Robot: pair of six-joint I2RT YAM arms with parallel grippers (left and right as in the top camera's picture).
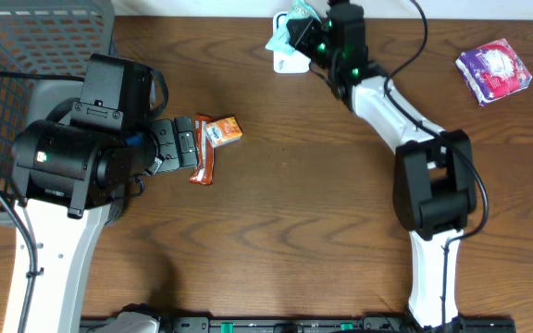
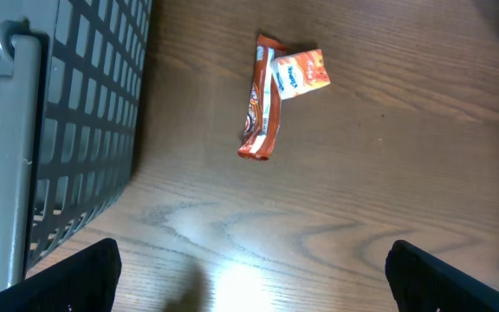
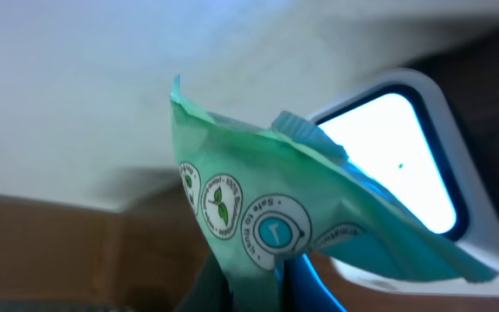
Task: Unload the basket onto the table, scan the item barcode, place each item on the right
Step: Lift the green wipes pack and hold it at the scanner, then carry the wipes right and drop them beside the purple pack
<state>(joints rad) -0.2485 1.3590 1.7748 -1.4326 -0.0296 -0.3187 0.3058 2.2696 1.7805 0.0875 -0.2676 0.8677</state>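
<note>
Four packaged items, one scanner and one basket share the wooden bench (image 1: 303,213). The right jaws, closed tight, pinch a green packet (image 3: 267,217) by one edge and hold it close in front of the lit window of the white scanner (image 3: 388,156), which stands at the middle of the bench's far edge. The left jaws, spread wide and holding nothing, hover above a brown snack bar (image 2: 260,104) and a small orange packet (image 2: 297,74), which lie touching each other left of the bench's centre. A purple packet (image 1: 494,69) lies alone near the far right corner. The gray mesh basket (image 1: 26,46) fills the far left corner, its inside partly hidden by the left arm (image 1: 72,166).
</note>
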